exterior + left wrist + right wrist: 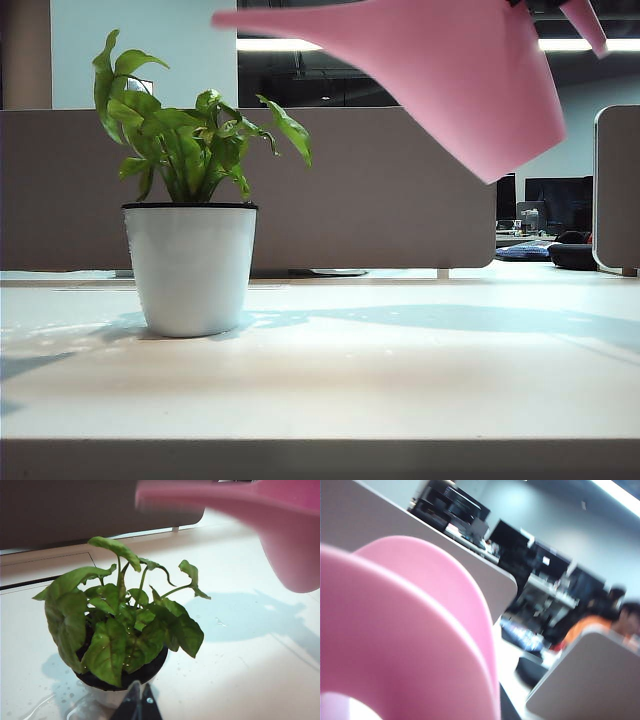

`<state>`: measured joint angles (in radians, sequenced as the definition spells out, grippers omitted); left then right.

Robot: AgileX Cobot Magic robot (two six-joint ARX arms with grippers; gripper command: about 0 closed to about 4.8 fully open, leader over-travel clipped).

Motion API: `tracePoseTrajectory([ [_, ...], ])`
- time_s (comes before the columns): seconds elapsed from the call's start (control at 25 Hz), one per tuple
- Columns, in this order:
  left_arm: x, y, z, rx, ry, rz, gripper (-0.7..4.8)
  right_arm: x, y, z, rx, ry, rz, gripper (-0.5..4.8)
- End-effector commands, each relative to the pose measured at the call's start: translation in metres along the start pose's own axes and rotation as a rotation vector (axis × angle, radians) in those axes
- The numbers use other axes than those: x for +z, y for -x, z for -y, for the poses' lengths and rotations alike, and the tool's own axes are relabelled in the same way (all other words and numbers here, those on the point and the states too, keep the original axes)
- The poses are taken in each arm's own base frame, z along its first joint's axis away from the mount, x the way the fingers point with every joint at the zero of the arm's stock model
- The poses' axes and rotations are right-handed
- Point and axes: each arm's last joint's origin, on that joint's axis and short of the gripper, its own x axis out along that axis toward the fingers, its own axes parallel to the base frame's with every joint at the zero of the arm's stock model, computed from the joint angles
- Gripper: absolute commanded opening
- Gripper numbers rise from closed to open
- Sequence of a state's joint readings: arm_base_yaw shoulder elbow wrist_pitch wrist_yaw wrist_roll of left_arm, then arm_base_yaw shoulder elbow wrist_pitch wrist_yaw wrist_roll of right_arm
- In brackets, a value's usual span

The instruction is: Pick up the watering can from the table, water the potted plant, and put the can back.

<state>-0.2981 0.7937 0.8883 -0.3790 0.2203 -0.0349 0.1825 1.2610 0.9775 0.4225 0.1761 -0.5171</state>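
Note:
The pink watering can (480, 80) hangs tilted in the air at the upper right, well above the table (400, 370). Its long spout (280, 25) points left toward the potted plant (190, 200), whose green leaves rise from a white pot. In the right wrist view the can (395, 630) fills the near field and hides my right gripper's fingers, which carry it. Seen from the left wrist, the can (290, 540) is above and to the right of the plant (125, 625). My left gripper (139, 702) is shut and empty, held high above the table.
A grey partition (400, 190) runs along the table's far edge, with a second panel (618, 185) at the right. Water drops (50, 700) lie on the table beside the pot. The can casts a wide shadow (450, 320) across the tabletop.

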Motion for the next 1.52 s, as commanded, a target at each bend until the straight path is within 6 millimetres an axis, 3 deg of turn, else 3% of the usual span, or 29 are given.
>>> tracePoseTrajectory([
  [0.04, 0.003, 0.001, 0.001, -0.006, -0.005, 0.021, -0.04, -0.005, -0.003, 0.008, -0.051, -0.206, 0.016, 1.21],
  [0.24, 0.003, 0.001, 0.001, -0.006, -0.006, 0.021, -0.04, -0.033, -0.009, 0.005, -0.059, -0.413, -0.055, 1.2],
  [0.4, 0.003, 0.001, 0.001, -0.006, -0.006, 0.021, -0.04, -0.062, -0.023, -0.011, -0.027, -0.531, -0.036, 1.15],
  [0.64, 0.003, 0.001, 0.001, -0.005, -0.006, 0.021, -0.04, -0.106, -0.037, -0.038, -0.073, -0.601, 0.021, 1.06],
  [0.96, 0.003, 0.001, 0.001, -0.003, -0.007, 0.022, -0.05, -0.157, -0.053, -0.069, -0.048, -0.591, -0.048, 1.03],
  [1.28, 0.004, 0.001, 0.001, -0.003, -0.045, 0.024, -0.05, -0.17, -0.054, -0.077, 0.007, -0.565, -0.11, 1.09],
  [1.32, 0.004, 0.001, 0.001, -0.003, -0.045, 0.024, -0.04, -0.171, -0.054, -0.077, 0.01, -0.559, -0.122, 1.29],
  [1.4, 0.004, 0.001, 0.001, -0.003, -0.045, 0.024, -0.04, -0.173, -0.054, -0.078, 0.017, -0.535, -0.143, 2.24],
  [1.52, 0.004, 0.001, 0.001, -0.003, -0.044, 0.024, -0.04, -0.175, -0.053, -0.079, 0.021, -0.531, -0.169, 2.3],
])
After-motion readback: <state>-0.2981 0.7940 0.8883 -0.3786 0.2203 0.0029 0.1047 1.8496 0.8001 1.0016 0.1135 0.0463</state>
